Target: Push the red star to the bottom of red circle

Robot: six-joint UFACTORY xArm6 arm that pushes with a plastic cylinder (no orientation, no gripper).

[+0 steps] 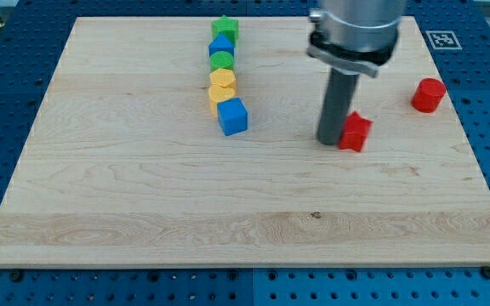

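Currently my tip [330, 140] touches the left side of the red star [355, 132], which sits on the wooden worktop [143, 212] down and left of the red circle [429, 95]. No fingers exist on this rod, so none are spread or pinching. The push looks under way; next, the star likely needs driving rightward to rest below the circle.

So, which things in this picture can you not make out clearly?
- Red star: in the camera view its left side is behind my tip, so contact cannot be confirmed.
- Blue block in the column: green star and green block crowd it; shape unclear.
- The arm: cut off by the view's top.
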